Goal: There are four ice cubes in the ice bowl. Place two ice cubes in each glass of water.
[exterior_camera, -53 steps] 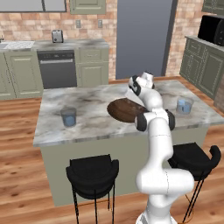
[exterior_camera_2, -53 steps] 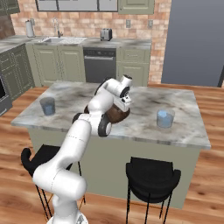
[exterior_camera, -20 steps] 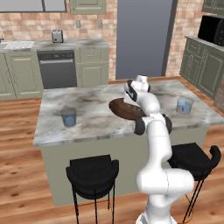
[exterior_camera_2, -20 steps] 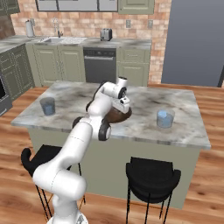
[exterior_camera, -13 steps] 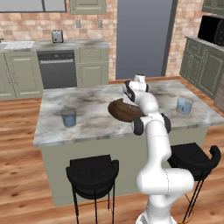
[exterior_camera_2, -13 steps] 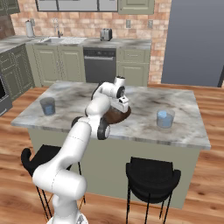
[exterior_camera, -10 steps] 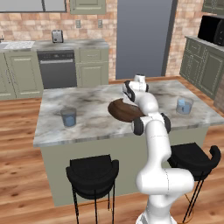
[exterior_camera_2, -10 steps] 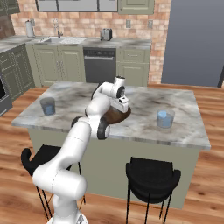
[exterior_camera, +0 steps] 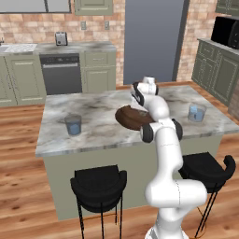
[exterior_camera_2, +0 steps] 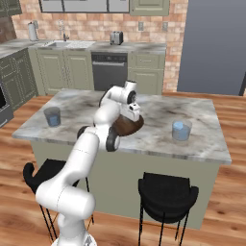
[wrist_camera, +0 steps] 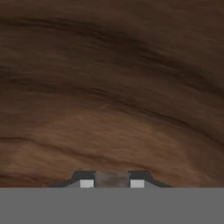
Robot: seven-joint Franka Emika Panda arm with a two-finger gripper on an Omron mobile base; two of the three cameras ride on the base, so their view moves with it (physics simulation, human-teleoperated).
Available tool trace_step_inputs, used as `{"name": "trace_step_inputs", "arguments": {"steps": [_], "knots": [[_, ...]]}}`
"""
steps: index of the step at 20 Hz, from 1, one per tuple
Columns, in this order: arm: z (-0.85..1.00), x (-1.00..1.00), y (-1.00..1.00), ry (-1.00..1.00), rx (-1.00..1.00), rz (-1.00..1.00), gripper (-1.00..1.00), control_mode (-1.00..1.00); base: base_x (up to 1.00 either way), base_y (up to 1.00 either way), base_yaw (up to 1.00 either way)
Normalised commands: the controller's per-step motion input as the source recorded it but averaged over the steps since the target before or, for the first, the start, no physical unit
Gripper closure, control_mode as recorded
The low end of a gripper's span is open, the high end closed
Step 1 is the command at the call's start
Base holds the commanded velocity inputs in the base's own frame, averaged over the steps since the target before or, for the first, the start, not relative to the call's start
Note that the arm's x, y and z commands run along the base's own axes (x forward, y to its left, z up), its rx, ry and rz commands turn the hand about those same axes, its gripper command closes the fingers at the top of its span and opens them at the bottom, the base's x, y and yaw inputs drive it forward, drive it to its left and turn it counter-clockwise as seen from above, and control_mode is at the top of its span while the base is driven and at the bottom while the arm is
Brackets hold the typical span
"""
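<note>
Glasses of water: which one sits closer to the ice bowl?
The glass of water on the robot's right; the other glass stands farther from the ice bowl, near the island's left end.

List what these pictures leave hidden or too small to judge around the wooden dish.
- Ice cubes: base views, hidden by the arm over the wide dark-brown wooden dish.
- End effector: hand view, something pale between the tips, cut by the bottom edge.

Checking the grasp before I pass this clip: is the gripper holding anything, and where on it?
The gripper is shut down inside the ice bowl, with a small pale piece between its fingertips. It may be an ice cube held by two opposite sides, but that cannot be told for sure.
</note>
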Motion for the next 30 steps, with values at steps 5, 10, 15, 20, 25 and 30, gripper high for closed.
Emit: {"name": "trace_step_inputs", "arguments": {"steps": [5, 10, 15, 20, 25, 30], "knots": [[0.78, -1.0, 0.6, -0.1, -0.01, 0.0, 1.0, -1.0, 0.0, 0.0, 0.0], [0.43, -1.0, 0.6, -0.22, -0.08, 0.06, 1.0, -1.0, 0.0, 0.0, 0.0], [0.26, -1.0, 0.23, -0.44, -0.16, 0.1, 1.0, -1.0, 0.0, 0.0, 0.0], [0.95, -0.18, 0.26, -0.52, -0.09, 0.02, 1.0, -1.0, 0.0, 0.0, 0.0], [0.34, -0.63, 0.2, -0.37, -0.04, 0.11, 1.0, -1.0, 0.0, 0.0, 0.0], [0.06, -1.0, 0.0, -0.18, 0.0, 0.15, 1.0, -1.0, 0.0, 0.0, 0.0]]}}
